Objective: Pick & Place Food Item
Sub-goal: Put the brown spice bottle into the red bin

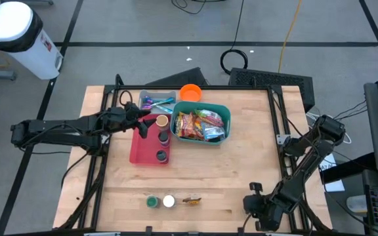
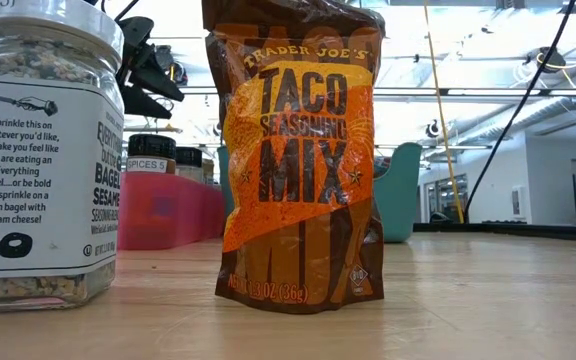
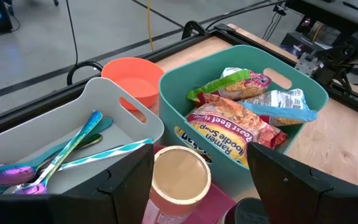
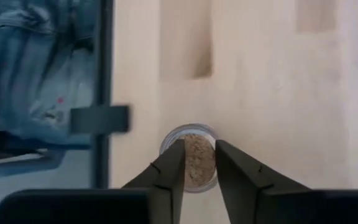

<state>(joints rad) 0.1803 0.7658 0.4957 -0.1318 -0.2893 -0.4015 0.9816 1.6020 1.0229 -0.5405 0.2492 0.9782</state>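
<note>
A teal basket on the far side of the table holds ramen and snack packets. My left gripper is open beside the basket. Its fingers stand on either side of a tan-lidded jar in the red tray and touch nothing. My right gripper is near the table's near right edge, pointing steeply down over a small clear jar of tan grains. A narrow gap remains between its fingers. In the high view the right gripper hides that jar. My right gripper has its fingertips over the small jar's top, inside the jar's rim as seen from above. The jar stands upright on the table. I cannot tell whether the fingers touch it.
An orange bowl and a grey cutlery tray with spoons stand behind the red tray. At the near edge stand a bagel seasoning jar, a second jar and a taco seasoning pouch. Bare wood lies mid-table.
</note>
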